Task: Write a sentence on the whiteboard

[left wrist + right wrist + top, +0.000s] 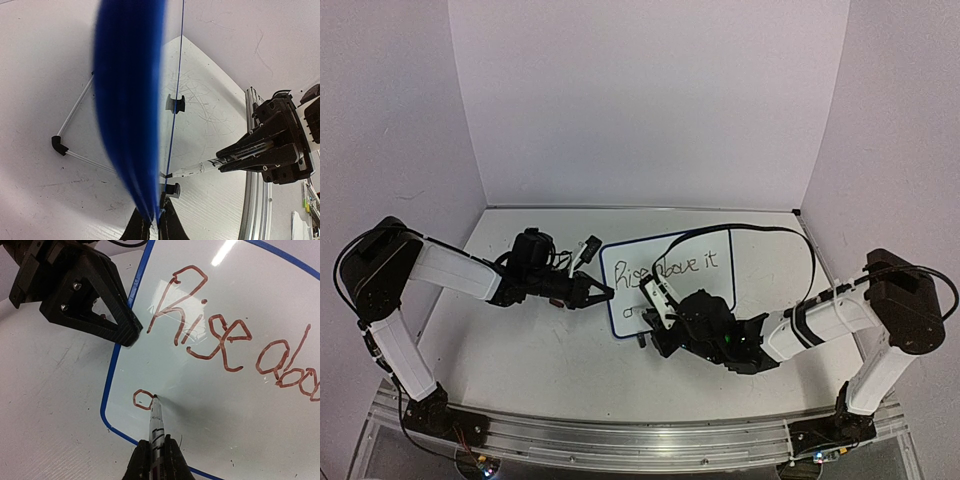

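Sentence (200,315) (672,268): top row reads "Rise above it" in the overhead view, and the right wrist view cuts it at "Rise abo". The second row has only one small closed loop at lower left. It sits on the board (620,300) (225,410) (130,100), mid-table, propped up tilted with its face toward the arms. Marker (156,420) (192,170) tip touches the right side of that loop, below the "R" and near the board's lower-left corner. Right gripper (156,460) (665,310) (225,155) is clamped on the marker barrel just in front of the board's lower edge, so the written row lies above and to the right of its fingers. Left gripper (605,293) (155,225) (132,335) is at the board's left rim, level with "Rise", fingers closed on the blue edge and the sentence just to its right. The two grippers are near each other but apart. In the left wrist view the board is edge-on and blurred, with the wire stand (75,110) behind it and two black clip feet (175,103) on the scuffed table (540,350). A black cable (760,232) arcs over the board's top right.
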